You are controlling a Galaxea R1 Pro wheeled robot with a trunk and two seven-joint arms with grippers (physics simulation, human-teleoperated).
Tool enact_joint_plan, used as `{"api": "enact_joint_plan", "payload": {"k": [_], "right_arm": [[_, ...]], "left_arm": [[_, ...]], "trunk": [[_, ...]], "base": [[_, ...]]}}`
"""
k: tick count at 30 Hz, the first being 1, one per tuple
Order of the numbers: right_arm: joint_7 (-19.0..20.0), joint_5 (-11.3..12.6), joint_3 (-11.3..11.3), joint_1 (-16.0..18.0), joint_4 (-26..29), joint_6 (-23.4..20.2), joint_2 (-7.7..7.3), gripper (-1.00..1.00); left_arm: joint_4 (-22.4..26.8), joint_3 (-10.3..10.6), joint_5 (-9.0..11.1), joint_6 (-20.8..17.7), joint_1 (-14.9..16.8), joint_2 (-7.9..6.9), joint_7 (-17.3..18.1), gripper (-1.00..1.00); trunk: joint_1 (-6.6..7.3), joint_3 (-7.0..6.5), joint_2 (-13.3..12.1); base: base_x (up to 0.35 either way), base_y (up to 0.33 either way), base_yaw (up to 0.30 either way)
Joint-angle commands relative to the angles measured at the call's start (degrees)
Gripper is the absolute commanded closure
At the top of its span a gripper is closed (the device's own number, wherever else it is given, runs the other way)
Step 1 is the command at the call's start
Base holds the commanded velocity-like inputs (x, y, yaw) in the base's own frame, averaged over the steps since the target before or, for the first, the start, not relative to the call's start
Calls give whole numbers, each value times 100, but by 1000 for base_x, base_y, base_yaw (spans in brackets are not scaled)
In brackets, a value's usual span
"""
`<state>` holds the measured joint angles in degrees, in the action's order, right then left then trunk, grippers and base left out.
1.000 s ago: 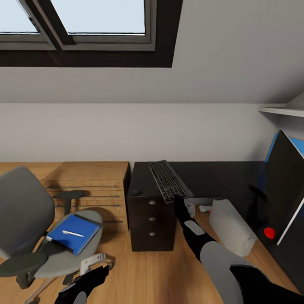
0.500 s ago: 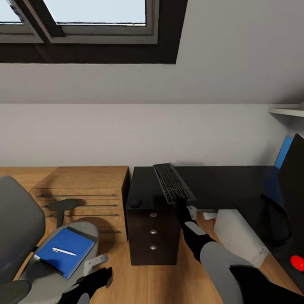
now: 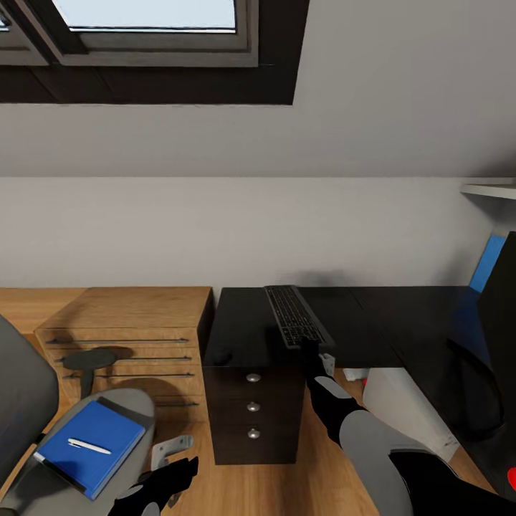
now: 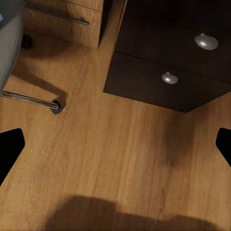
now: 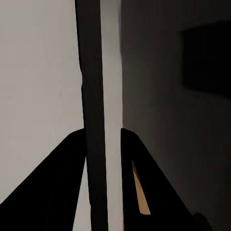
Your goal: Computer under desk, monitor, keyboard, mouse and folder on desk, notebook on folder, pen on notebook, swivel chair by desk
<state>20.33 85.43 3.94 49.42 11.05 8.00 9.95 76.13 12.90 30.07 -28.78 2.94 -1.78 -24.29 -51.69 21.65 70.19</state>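
**A:** Start at the right hand point(image 3: 309, 349). What has it got?

**B:** The near end of the keyboard point(image 3: 293, 315). In the right wrist view the two dark fingers point(image 5: 72, 163) sit close on either side of a thin dark edge, which I read as the keyboard seen end-on. The keyboard is held lengthwise above the dark tabletop point(image 3: 373, 315), its near end at the front edge above the drawer unit point(image 3: 252, 405).

**A:** And the left hand point(image 3: 172, 469)?

**B:** Low over the wooden floor point(image 4: 120, 159), spread wide with nothing between the fingertips. It hangs near the swivel chair point(image 3: 107, 430).

**A:** So how should the keyboard step be done?

**B:** My judgement: the monitor point(image 3: 502, 315) stands well to the right at the picture's edge, so the keyboard needs to travel along the tabletop toward it. Gripped by one end, it will want to swing or droop, so I'd keep it low and level, or slide it, and let go only once it lies flat beside the monitor.

**A:** What waits further out?

**B:** A small dark thing, probably the mouse point(image 3: 221, 356), at the tabletop's front left corner. On the chair seat lies a blue notebook point(image 3: 89, 448) with a white pen point(image 3: 89, 446) on it. I cannot make out the folder. The pale computer point(image 3: 408, 405) stands on the floor under the tabletop.
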Motion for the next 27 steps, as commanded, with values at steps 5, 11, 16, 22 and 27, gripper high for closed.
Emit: {"api": "enact_joint_plan", "payload": {"k": [5,11,16,22,27], "right_arm": [[33,9,37,5,-7,6,4,100],[32,12,37,5,-7,10,4,100],[26,76,130,6,-10,362,4,100],[48,383,261,5,-15,514,4,100],[65,408,265,1,-60,518,4,100]], "left_arm": [[7,21,60,-7,5,-7,-59,-100],[12,20,69,-5,5,-7,-59,-100],[210,-8,109,-16,5,-4,-53,-100],[328,-30,410,-31,5,2,-58,-100],[324,-57,498,-32,5,-3,-66,-100]], "trunk": [[0,7,4],[0,7,4],[0,7,4],[-44,43,85],[-154,132,285]], "base": [[4,-3,0],[0,0,0],[0,0,0],[0,0,0],[0,0,0]]}}
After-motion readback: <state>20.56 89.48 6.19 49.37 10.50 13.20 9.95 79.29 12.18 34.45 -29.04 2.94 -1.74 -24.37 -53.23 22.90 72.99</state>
